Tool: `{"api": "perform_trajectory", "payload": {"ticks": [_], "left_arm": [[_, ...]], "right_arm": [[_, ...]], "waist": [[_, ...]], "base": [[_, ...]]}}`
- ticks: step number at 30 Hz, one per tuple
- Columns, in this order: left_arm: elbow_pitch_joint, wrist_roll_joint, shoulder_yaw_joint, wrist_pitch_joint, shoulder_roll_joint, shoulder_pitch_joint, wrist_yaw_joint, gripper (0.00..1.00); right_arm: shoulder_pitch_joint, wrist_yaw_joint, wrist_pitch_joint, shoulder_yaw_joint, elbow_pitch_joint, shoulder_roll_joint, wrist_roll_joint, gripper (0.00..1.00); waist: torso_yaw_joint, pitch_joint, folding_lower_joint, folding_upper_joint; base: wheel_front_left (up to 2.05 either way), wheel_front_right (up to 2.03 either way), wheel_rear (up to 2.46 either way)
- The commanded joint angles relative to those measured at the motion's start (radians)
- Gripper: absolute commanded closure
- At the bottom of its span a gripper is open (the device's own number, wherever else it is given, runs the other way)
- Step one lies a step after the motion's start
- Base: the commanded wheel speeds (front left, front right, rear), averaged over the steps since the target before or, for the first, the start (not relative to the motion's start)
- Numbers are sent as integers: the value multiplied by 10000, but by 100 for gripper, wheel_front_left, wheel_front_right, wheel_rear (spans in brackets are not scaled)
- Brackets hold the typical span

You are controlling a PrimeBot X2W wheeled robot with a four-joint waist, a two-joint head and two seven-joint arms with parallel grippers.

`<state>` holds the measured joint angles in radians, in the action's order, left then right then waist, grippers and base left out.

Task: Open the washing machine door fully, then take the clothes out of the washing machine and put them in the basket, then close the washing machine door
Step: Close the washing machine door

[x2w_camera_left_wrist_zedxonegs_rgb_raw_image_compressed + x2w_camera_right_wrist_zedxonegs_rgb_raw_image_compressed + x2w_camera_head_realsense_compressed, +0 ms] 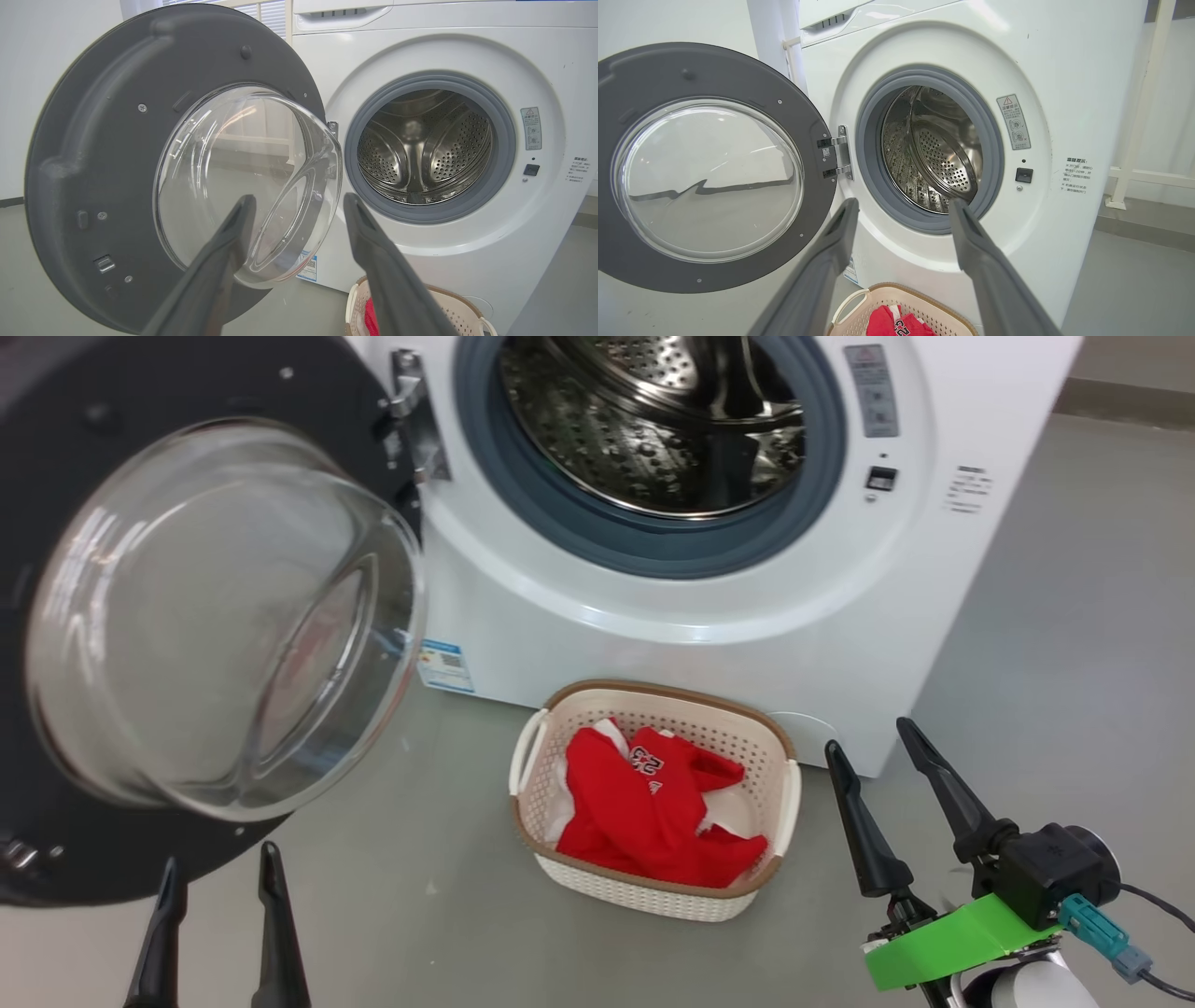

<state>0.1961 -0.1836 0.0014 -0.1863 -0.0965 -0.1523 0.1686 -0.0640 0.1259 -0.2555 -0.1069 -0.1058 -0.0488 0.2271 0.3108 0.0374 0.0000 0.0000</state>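
The washing machine door [219,616] stands swung wide on its hinge [411,420] at the left of the opening. Its dark inner face and bulging glass bowl are turned out into the room toward the robot. Being round, it has no real long axis. What matters is that the bowl points outward and slightly to the right, the hinge line runs upright, and the free edge lies far out to the left. The steel drum [653,420] of the washing machine [709,644] looks empty, and the red and white clothes [644,812] lie in the basket [653,689], which sits on the floor just in front of the machine below the opening. So closing the door appears to be the step in hand. The left gripper [220,859] hangs just below the door's lower rim with its jaws spread and nothing in them. The right gripper [868,735] is to the right of the basket, likewise spread and empty. The left one seems better placed for the job. It should probably reach round the free edge, far from the hinge where leverage is best, and bear on the black rim rather than the glass. From there it can sweep the door in an arc to the right and press until the latch catches. The basket looks low enough to clear the swing, though that cannot be told for certain.
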Motion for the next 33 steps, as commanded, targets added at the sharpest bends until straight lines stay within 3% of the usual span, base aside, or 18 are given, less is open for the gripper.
{"api": "perform_trajectory", "payload": {"ticks": [1,13,23,24,26,27,33], "left_arm": [[371,143,372,-78,-101,89,184,0],[424,206,389,-289,-48,47,458,0],[544,70,494,-437,-30,37,547,0],[656,-223,860,-680,-1,225,515,100],[705,-483,1061,-716,60,325,501,100],[712,-1074,1565,-744,59,774,264,100],[643,-2094,2469,-752,-61,1846,-178,100]], "right_arm": [[-58,48,-63,-256,305,-14,-75,0],[33,48,-63,-454,355,-14,-131,0],[55,48,-63,-519,339,-14,-152,0],[38,48,-63,-548,293,-14,-185,0],[23,48,-63,-542,282,-14,-203,0],[34,48,-63,-500,261,-14,-238,0],[30,48,-63,-423,280,-14,-316,0]], "waist": [[406,10,0,0],[1134,-8,0,0],[1351,26,0,0],[1225,35,0,0],[1133,52,0,0],[1018,53,0,0],[855,73,0,0]], "base": [[0,0,0],[0,0,0],[0,0,0],[0,0,0],[0,0,0],[0,0,0],[0,0,0]]}}
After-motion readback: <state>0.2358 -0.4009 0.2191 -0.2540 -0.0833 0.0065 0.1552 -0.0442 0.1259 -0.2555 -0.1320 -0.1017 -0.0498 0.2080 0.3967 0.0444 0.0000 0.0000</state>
